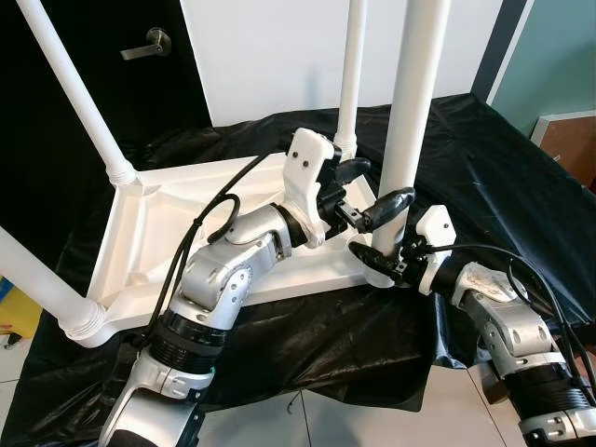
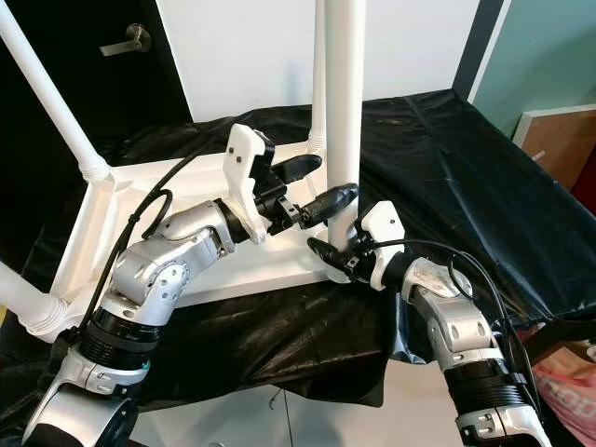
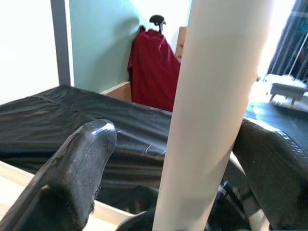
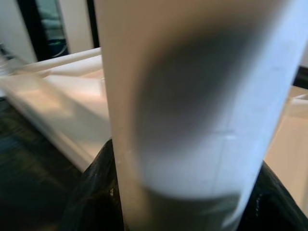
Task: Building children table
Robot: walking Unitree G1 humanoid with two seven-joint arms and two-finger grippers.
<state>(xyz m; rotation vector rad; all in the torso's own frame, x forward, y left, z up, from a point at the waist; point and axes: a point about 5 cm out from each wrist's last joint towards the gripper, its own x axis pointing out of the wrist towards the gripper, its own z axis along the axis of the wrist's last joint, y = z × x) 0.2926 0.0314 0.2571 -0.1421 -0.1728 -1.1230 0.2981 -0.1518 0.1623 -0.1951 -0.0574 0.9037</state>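
In the eye views, the white tabletop [image 1: 186,233] lies upside down on a black-draped counter [image 1: 484,177] with three legs standing and the fourth between the grippers' fingers, so assembly looks nearly done. The left wrist view shows the left hand [image 1: 371,191] spread wide around the near leg [image 1: 410,121]. The right wrist view shows the right hand [image 1: 375,261] hugging its base.

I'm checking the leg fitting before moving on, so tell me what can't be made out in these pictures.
- Whether the near leg is seated in the tabletop: both eye views, the right gripper covers its foot.
- Leg tops: cut off by the upper edge, eye views.
- Leg surface: blurred, right wrist view, too close.
- Left gripper: whether its fingers press the leg is unclear.
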